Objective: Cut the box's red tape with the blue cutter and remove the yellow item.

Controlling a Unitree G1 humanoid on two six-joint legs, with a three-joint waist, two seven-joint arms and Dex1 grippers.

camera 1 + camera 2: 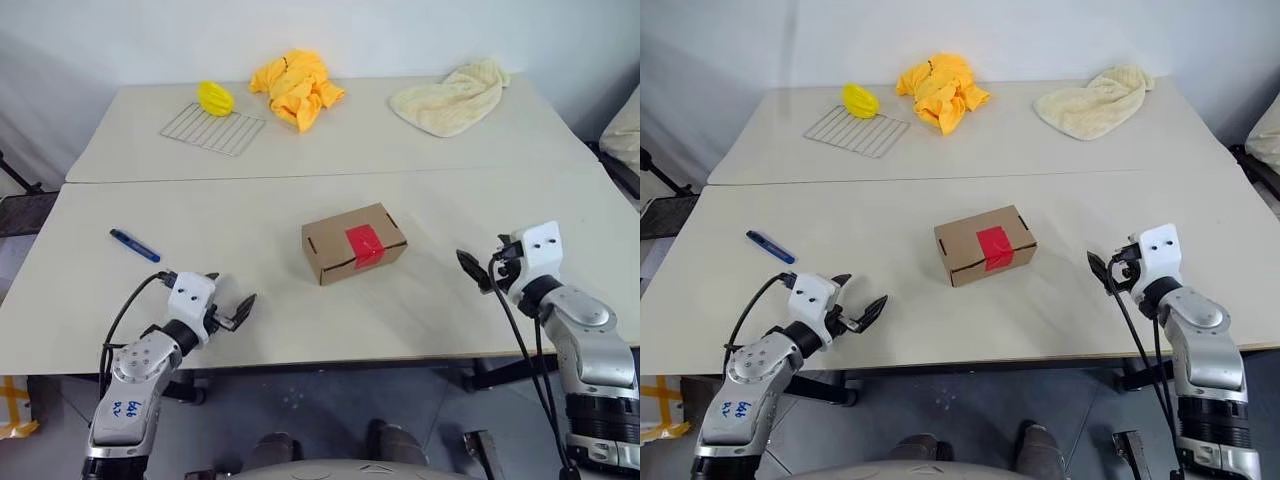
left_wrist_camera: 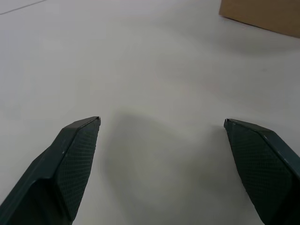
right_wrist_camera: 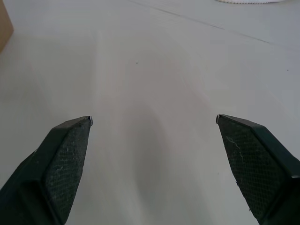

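The small brown cardboard box (image 1: 354, 243), sealed with red tape (image 1: 364, 245), was flanked by the left gripper (image 1: 228, 299) and right gripper (image 1: 479, 262), both spread wide and empty.

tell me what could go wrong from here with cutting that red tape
1. The blue cutter is slim and lies flat on the table, so the open left pincer may slip off it.
2. The box sits loose, with the open right pincer away from it, so it could slide under the cutter.
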